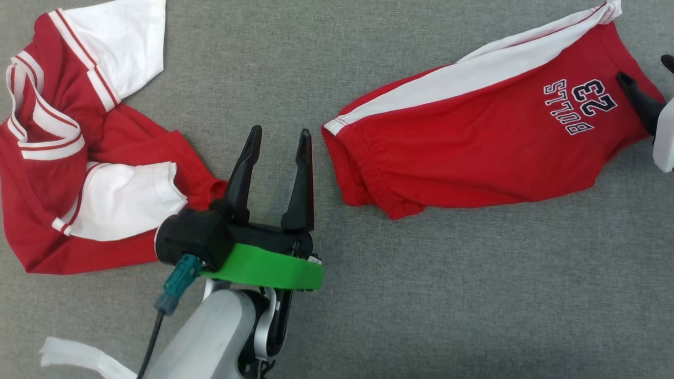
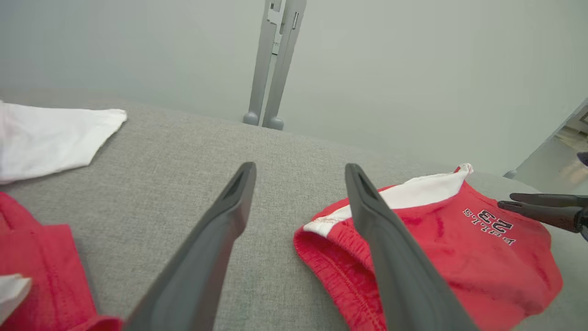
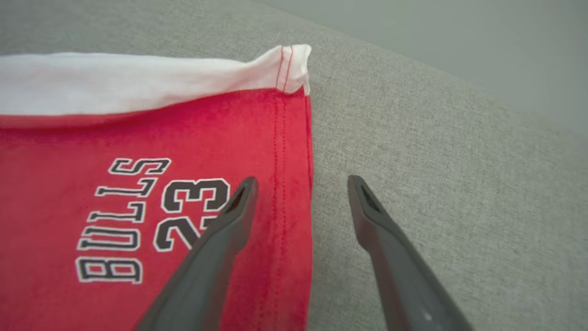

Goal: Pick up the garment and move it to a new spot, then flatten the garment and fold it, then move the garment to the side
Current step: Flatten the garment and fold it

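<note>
While one folded red-and-white shorts (image 1: 474, 158) lay rightward on grey fabric worktop (image 1: 421, 295), one crumpled red-and-white jersey (image 1: 47, 210) leftward, left gripper (image 1: 280, 131), right gripper (image 3: 302, 181) both gaped empty.

Red shorts (image 1: 474, 158), folded, flat.

The left gripper (image 1: 280, 131) sits low in the middle of the head view. Its two dark fingers (image 1: 242, 173) point up and a little right, and the jaws are spread wide. A green collar (image 1: 268, 269) rings its wrist above a pale forearm (image 1: 210, 337) rising from the bottom edge, with a cable (image 1: 176, 287) plugged in at the side. The right gripper (image 1: 646, 67) reaches in from the right edge, aimed up and left, jaws likewise apart.
</note>
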{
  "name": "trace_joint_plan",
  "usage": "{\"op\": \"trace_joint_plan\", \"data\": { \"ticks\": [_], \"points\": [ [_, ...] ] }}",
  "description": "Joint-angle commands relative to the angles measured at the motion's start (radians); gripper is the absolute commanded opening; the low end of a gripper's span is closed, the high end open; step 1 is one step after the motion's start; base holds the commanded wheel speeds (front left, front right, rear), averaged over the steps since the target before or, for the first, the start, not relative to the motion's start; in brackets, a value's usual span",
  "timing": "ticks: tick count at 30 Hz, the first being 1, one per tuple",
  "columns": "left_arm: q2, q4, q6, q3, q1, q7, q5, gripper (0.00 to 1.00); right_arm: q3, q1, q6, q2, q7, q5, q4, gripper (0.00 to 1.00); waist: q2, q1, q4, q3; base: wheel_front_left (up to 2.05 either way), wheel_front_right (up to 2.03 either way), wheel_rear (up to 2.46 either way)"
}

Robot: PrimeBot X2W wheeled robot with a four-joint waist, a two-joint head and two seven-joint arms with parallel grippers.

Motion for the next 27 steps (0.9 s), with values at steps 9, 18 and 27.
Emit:
{"op": "trace_joint_plan", "data": {
  "ticks": [9, 18, 27],
  "points": [
    [-0.094, 0.008, -0.103, 0.074, 0.09, -0.003, 0.188, 1.0, -0.017, 0.025, 0.003, 0.081, 0.188, 0.005, 0.036, 0.0, 0.0, 0.0, 0.07, 0.041, 0.0, 0.0, 0.0],
    [-0.109, 0.043, -0.192, 0.169, 0.193, -0.003, 0.242, 1.0, -0.231, 0.115, -0.001, 0.066, 0.176, 0.139, 0.016, 0.0, 0.0, 0.0, -0.036, -0.046, 0.0, 0.0, 0.0],
    [-0.114, 0.058, -0.246, 0.225, 0.277, -0.003, 0.26, 1.0, -0.572, 0.185, 0.0, 0.001, 0.201, 0.1, 0.122, 0.0, 0.0, 0.0, -0.047, -0.09, 0.0, 0.0, 0.0]
  ]
}}
